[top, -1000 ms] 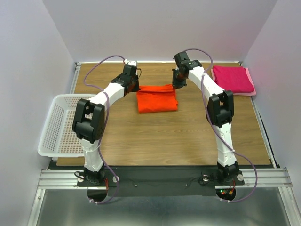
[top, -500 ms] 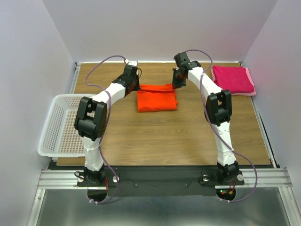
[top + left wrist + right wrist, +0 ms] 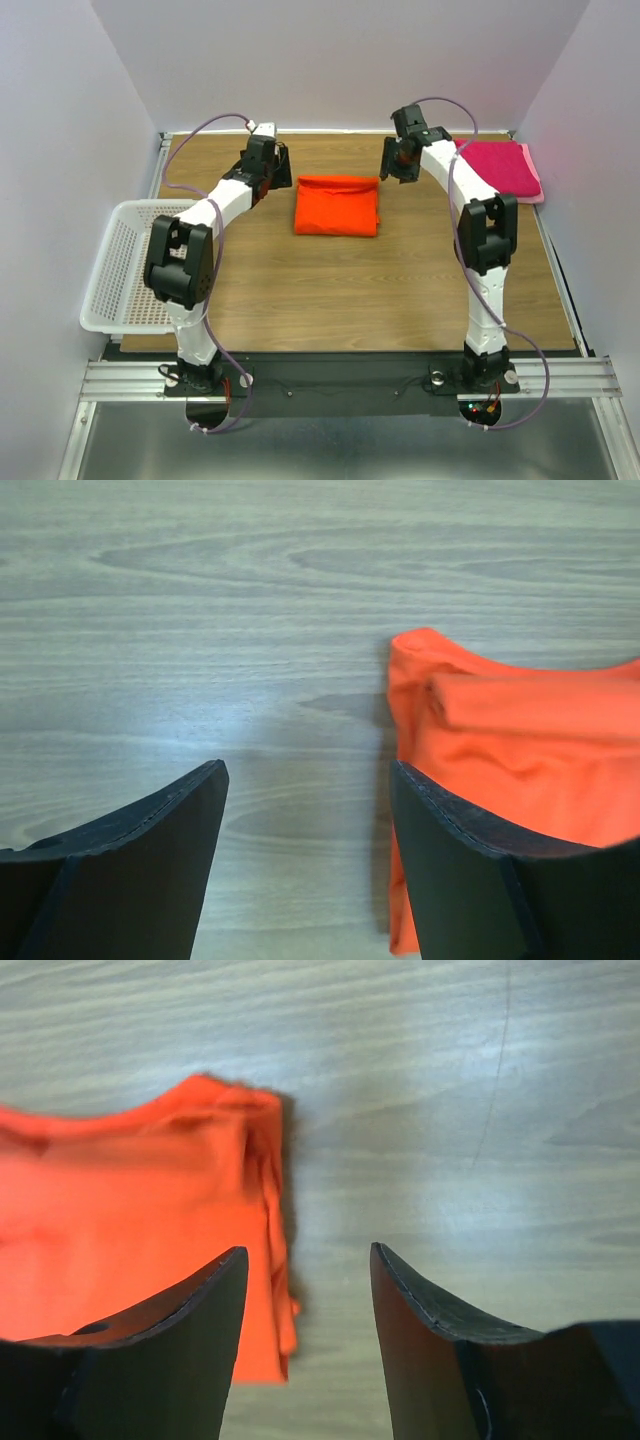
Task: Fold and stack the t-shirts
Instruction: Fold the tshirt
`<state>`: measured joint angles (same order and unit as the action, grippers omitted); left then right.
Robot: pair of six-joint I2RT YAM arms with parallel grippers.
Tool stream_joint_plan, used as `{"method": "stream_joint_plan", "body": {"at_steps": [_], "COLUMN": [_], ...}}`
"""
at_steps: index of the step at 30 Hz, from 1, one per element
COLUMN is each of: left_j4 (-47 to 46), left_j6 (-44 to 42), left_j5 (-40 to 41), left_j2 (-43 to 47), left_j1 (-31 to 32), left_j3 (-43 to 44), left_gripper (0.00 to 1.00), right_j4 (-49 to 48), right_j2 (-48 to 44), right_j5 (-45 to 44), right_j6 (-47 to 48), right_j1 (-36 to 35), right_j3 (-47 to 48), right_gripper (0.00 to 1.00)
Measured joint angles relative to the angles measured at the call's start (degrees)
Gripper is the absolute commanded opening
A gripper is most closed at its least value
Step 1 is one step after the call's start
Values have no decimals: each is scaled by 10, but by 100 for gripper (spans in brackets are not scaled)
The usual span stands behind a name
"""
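The orange t-shirt [image 3: 337,205] lies folded in a rectangle on the table's far middle; its left edge shows in the left wrist view [image 3: 520,770] and its right edge in the right wrist view [image 3: 130,1210]. The magenta-pink t-shirt [image 3: 495,168] lies folded in the far right corner. My left gripper [image 3: 280,168] hovers just left of the orange shirt's far corner, open [image 3: 305,770] with only bare wood between its fingers. Off the far right corner, my right gripper [image 3: 392,160] also stands open [image 3: 308,1250], holding nothing.
A white lattice basket [image 3: 125,265] sits at the table's left edge. Walls close in the table at the back and on both sides. Bare wood stretches in front of the orange shirt to the arm bases.
Both grippers have opened and let go of the orange shirt's far corners, then drawn outward, left one to the left, right one to the right. The shirt's far edge is still rumpled.
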<state>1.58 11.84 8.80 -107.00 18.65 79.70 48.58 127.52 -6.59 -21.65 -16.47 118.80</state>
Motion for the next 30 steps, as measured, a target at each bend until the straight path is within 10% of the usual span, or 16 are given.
{"method": "stream_joint_plan", "body": {"at_steps": [12, 18, 30], "left_j4": [-27, -24, -31], "left_j6": [-5, -16, -4], "left_j5": [-46, -64, -82], "left_j2": [73, -27, -226], "left_j1": [35, 46, 36], "left_j3": [-35, 29, 187], "left_gripper": [53, 38, 40], "right_j4": [-110, -151, -225], "right_j2": [-102, -24, 134], "right_j5": [186, 282, 368], "right_j6": [89, 82, 18], "right_j1": [-1, -1, 36], "right_j3": [-86, -57, 6], "right_gripper": [39, 32, 27]}}
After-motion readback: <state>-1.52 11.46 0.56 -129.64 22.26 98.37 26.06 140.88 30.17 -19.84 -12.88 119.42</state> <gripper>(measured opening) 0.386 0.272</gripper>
